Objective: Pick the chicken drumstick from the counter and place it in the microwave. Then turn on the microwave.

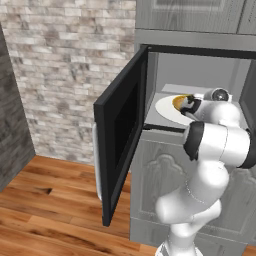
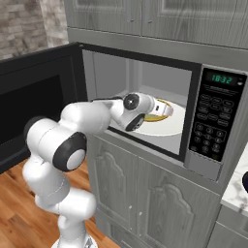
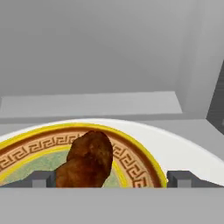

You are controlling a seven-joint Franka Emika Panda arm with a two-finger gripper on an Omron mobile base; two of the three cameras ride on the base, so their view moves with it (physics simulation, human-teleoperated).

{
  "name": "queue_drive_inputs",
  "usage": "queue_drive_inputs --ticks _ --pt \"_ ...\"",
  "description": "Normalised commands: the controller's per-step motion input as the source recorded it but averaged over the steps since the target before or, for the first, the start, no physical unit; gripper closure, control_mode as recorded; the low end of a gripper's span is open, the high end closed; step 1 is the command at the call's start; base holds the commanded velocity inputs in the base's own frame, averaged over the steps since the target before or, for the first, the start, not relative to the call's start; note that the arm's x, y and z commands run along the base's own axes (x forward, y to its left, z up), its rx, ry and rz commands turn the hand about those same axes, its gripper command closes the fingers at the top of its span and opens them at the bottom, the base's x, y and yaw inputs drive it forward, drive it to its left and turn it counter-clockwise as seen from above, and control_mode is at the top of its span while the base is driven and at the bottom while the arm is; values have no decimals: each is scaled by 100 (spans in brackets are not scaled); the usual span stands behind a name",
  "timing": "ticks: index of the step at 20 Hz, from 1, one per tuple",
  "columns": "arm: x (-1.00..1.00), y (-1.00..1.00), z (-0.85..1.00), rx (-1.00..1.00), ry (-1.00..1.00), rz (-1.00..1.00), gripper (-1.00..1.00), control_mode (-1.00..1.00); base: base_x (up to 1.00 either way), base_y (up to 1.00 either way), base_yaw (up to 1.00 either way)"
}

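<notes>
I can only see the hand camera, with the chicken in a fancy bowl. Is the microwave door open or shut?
Observer: Open. The door is swung wide to the left, and the arm reaches in through the opening.
Operator: Where are the buttons?
Observer: On the keypad, right of the opening, under a green display.
Operator: What's on top?
Observer: Grey cabinet doors sit above the microwave.
</notes>
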Motion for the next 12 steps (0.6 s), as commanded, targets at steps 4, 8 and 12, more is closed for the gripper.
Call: queue_drive_inputs --ticks 4,8,12 --pt "-43 0 13 0 0 1 -100 -100 0 0 0" --pt "-36 0 18 0 -2 1 -100 -100 0 0 0" --pt "-32 3 27 0 -4 0 -100 -100 0 0 0"
